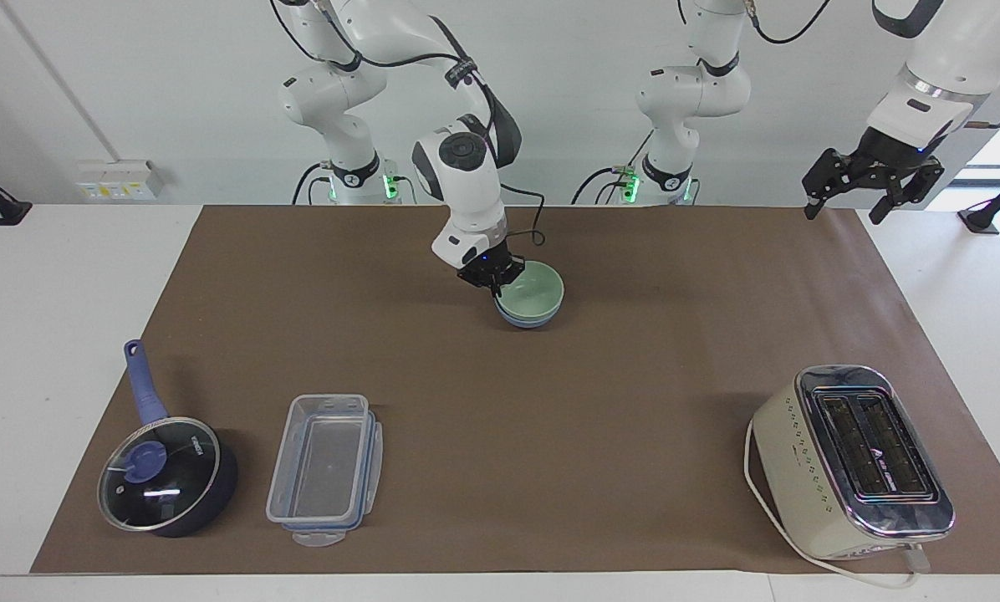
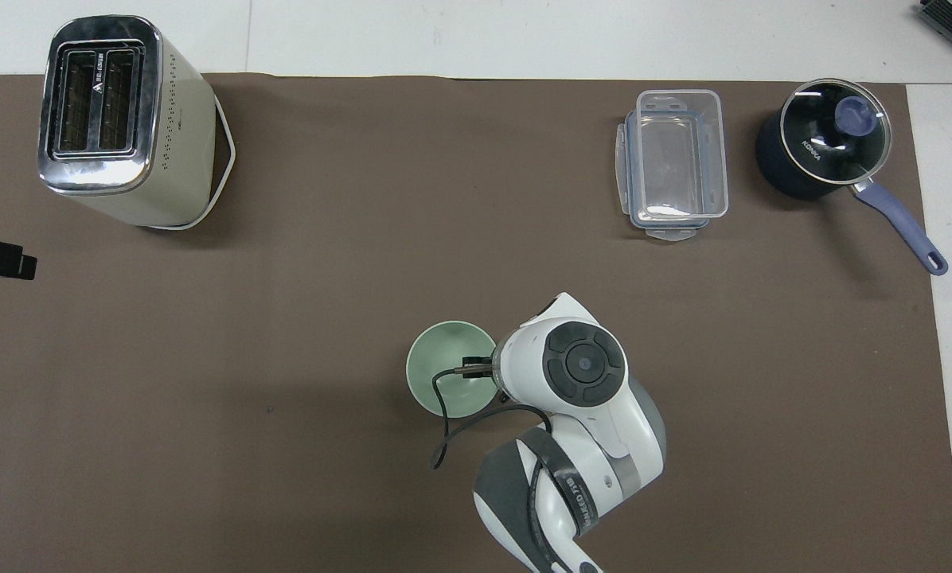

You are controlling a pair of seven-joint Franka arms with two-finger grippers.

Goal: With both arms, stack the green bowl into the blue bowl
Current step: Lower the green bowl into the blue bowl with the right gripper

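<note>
The green bowl (image 1: pixel 531 293) sits nested in the blue bowl (image 1: pixel 530 317), mid-desk toward the robots' edge. The right claw (image 1: pixel 491 279) pinches the green bowl's rim; placing looks done, so letting go and lifting clear comes next. The left claw (image 1: pixel 872 180) waits spread and empty over the desk's corner.
</note>
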